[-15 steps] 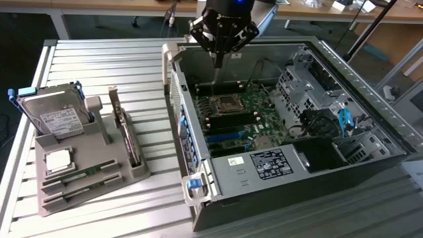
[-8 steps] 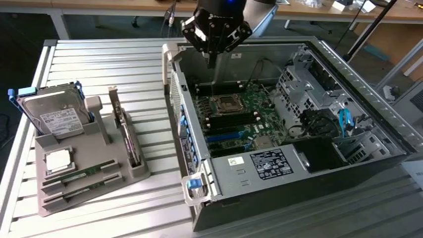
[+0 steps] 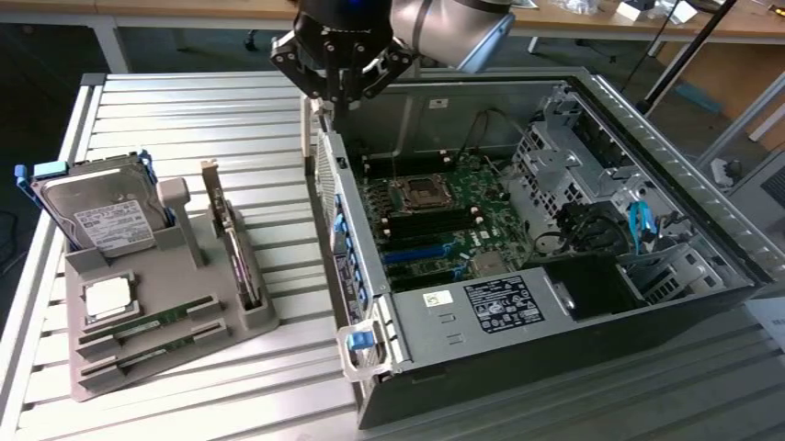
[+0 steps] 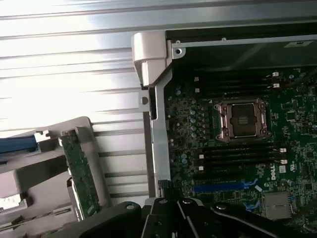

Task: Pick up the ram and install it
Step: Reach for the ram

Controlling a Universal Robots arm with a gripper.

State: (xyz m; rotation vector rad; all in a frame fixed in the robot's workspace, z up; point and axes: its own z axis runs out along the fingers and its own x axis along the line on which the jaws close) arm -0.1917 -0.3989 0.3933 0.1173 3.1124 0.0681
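**Ram sticks lie in the holder; gripper closed above the case wall**

At the exterior view's left, a grey holder sits on the slatted metal table. A hard drive stands upright at the holder's far end. Nearer than the drive, a square silver processor lies flat. Nearer again, two green sticks lie side by side in parallel slots: the farther ram stick and the nearer ram stick. Both are well apart from the arm. Just right of them, a larger card with a metal bracket stands on edge in the holder.

Further right, at the far side of the scene, the gripper hangs above the left wall of the open computer case. Its fingers are pressed together, with nothing visible between them.

Inside the case lies the green motherboard. Its empty processor socket is flanked by black memory slots. A labelled power supply sits at the near end, and drive cages stand at the exterior view's right.
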